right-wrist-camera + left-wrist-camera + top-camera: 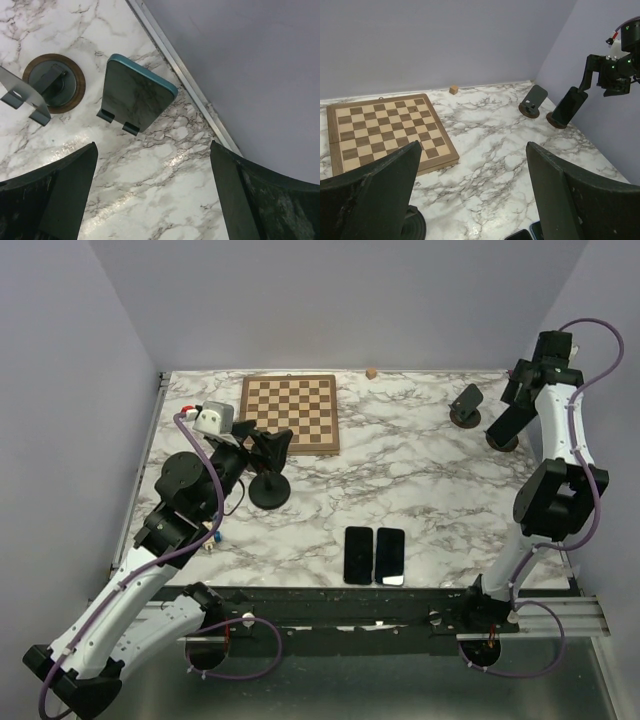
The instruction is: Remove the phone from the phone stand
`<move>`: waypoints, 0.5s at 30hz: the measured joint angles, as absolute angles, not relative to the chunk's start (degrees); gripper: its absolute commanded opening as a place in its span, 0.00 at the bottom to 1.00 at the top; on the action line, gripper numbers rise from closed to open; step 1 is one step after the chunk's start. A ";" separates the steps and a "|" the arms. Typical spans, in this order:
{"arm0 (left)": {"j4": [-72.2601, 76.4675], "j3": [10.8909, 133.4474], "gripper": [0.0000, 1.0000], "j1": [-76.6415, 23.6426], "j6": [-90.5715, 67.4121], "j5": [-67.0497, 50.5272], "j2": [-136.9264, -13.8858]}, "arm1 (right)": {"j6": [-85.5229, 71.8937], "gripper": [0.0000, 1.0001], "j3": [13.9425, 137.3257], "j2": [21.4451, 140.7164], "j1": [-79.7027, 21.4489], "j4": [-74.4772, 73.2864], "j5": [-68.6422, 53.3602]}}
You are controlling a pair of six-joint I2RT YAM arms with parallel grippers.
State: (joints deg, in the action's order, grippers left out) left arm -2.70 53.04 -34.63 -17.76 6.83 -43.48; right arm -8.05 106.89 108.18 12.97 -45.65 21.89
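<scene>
Both empty and spread wide: left gripper (473,145), right gripper (153,145). Risks toppling the dark teal-edged phone (137,95) and round stand (554,121) by closing off-centre.

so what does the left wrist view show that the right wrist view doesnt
Only left wrist: the chessboard, a small wooden cube by the far wall, the right arm near the phone.
Only right wrist: the phone's teal rim from above, the metal rail by the wall.
Both: phone on its stand, the empty stand beside it, the marble table; each shows its own open hand, left hand and right hand.
</scene>
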 measured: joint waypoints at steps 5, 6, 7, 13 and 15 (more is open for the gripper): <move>-2.72 53.04 0.94 -34.63 -17.78 6.83 -44.07 | -10.20 1.00 105.41 109.03 17.52 -42.68 14.96; -2.72 53.04 0.94 -34.63 -17.78 6.81 -44.18 | -10.55 1.00 104.79 109.06 18.52 -42.04 13.47; -2.74 53.04 0.94 -34.63 -17.78 6.81 -44.36 | -10.79 1.00 104.20 109.06 19.53 -41.32 11.97; -2.76 53.04 0.94 -34.63 -17.80 6.79 -44.95 | -12.03 1.00 103.18 110.17 23.11 -38.48 5.21; -2.79 53.04 0.94 -34.63 -17.80 6.79 -45.10 | -12.16 1.00 103.11 110.65 23.16 -37.71 3.51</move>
State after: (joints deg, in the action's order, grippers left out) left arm -2.79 53.04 -34.63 -17.80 6.79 -45.10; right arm -12.16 103.11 110.65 23.16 -37.71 3.51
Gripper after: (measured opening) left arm 0.938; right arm 0.998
